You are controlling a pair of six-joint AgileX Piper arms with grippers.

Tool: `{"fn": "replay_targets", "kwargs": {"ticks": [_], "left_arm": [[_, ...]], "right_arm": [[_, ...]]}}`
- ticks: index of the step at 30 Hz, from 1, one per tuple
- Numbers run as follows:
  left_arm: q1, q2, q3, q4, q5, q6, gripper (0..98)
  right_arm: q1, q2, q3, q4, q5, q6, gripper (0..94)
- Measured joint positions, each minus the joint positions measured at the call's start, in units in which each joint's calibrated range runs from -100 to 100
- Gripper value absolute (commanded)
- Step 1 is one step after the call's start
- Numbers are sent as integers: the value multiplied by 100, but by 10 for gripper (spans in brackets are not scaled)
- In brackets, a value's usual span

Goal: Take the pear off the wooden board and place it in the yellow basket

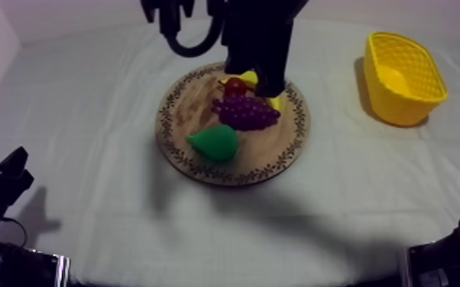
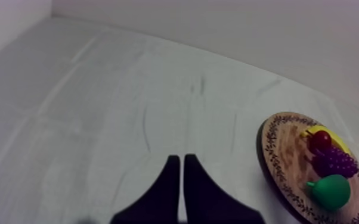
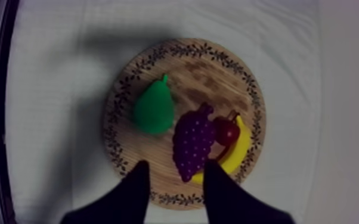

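The green pear (image 1: 216,142) lies on the near left part of the round wooden board (image 1: 191,99), its stem end pointing left. My right arm (image 1: 257,46) hangs over the board's far side. From above, my right gripper (image 3: 175,168) is open with nothing between its fingers, above the board's rim by the grapes, and the pear (image 3: 154,110) lies apart from it. The yellow basket (image 1: 405,76) stands at the right. My left gripper (image 1: 4,179) rests low at the left, its fingers (image 2: 182,184) shut together over bare cloth, and the pear (image 2: 331,192) is far off.
On the board (image 3: 206,71) also lie a purple bunch of grapes (image 1: 244,112), a small red fruit (image 1: 235,85) and a banana (image 1: 275,101), close beside the pear. Bare cloth lies between the board and the basket.
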Motion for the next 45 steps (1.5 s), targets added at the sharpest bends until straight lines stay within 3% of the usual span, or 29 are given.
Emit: {"fn": "replay_targets", "kwargs": {"ticks": [8,20,45], "left_arm": [[0,0,0,0,0,0,1],[0,0,0,0,0,0,1],[0,0,0,0,0,0,1]], "right_arm": [[-28,281,-263,36,16,-120,642],[-32,1214,48,-61,-286,-312,726],[179,3282,-117,-123,-890,-553,748]]}}
